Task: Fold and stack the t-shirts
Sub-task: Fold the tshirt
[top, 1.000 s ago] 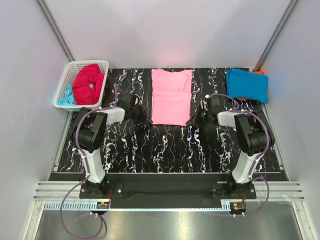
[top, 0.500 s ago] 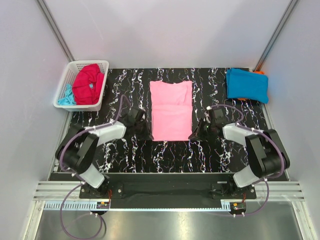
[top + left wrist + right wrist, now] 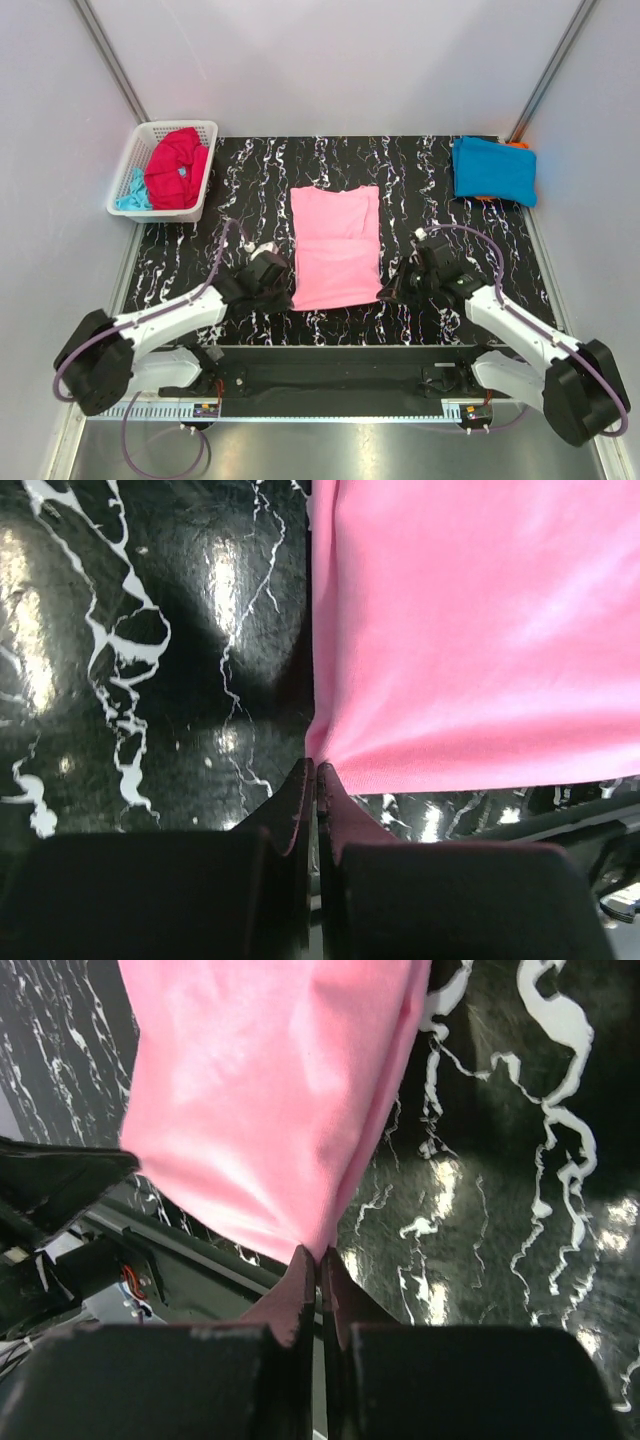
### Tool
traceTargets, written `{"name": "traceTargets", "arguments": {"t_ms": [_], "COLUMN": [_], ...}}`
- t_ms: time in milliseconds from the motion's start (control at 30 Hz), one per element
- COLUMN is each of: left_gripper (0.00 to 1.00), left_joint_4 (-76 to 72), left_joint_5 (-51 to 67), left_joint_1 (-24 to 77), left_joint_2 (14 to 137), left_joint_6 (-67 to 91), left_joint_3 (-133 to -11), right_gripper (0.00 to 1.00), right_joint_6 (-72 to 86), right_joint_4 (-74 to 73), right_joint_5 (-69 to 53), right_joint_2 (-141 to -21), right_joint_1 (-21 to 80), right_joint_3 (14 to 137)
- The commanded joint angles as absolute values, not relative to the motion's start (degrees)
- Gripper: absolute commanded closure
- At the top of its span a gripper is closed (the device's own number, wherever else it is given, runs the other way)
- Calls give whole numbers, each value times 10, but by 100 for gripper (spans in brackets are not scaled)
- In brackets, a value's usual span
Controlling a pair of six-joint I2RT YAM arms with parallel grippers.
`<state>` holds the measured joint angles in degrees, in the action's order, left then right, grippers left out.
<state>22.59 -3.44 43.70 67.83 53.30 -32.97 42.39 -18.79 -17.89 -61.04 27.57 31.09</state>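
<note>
A light pink t-shirt (image 3: 336,245) lies folded into a long strip on the middle of the black marbled table. My left gripper (image 3: 286,297) is shut on its near left corner, and in the left wrist view the pink t-shirt (image 3: 470,630) runs into the closed jaws of the left gripper (image 3: 312,772). My right gripper (image 3: 384,295) is shut on the near right corner; the right wrist view shows the pink t-shirt (image 3: 270,1100) pinched in the right gripper (image 3: 320,1257). A folded bright blue t-shirt (image 3: 493,169) lies on an orange t-shirt (image 3: 517,146) at the far right. A crimson red t-shirt (image 3: 177,167) and a pale aqua t-shirt (image 3: 130,194) lie in the basket.
A white lattice basket (image 3: 140,150) stands at the far left corner of the table. The table's near edge and black frame (image 3: 150,1250) lie just below the pink shirt's near hem. Grey walls close in the left, right and far sides.
Both grippers have pulled back toward the near edge, holding the pink shirt's near corners. The shirt has slid toward the arm bases with them.
</note>
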Motion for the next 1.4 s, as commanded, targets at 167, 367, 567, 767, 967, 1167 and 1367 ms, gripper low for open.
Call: {"name": "traceTargets", "arguments": {"t_ms": [167,367,567,767,967,1167,1367], "left_gripper": [100,100,100,100,100,100,100], "left_joint_4": [323,361,395,417,418,392,380], "left_joint_5": [-156,-194,-235,-297,-355,-372,-343], "left_joint_1": [452,458,462,462,446,391,333], "left_joint_2": [577,563,573,629,751,902,1042], "left_joint_6": [559,556,544,519,487,441,398], "left_joint_3": [-336,-381,-451,-549,-666,-790,-916], "right_gripper": [100,100,100,100,100,100,100], "right_joint_6": [421,387,350,306,249,233,208], "right_joint_4": [-295,-333,-350,-355,-328,-226,-183], "right_joint_5": [-72,-33,-4,39,90,30,2], "right_joint_2": [-547,-560,-592,-651,-742,-872,-1020], "right_joint_1": [285,286,285,285,280,225,202], "right_joint_3": [322,388,473,561,644,716,830]}}
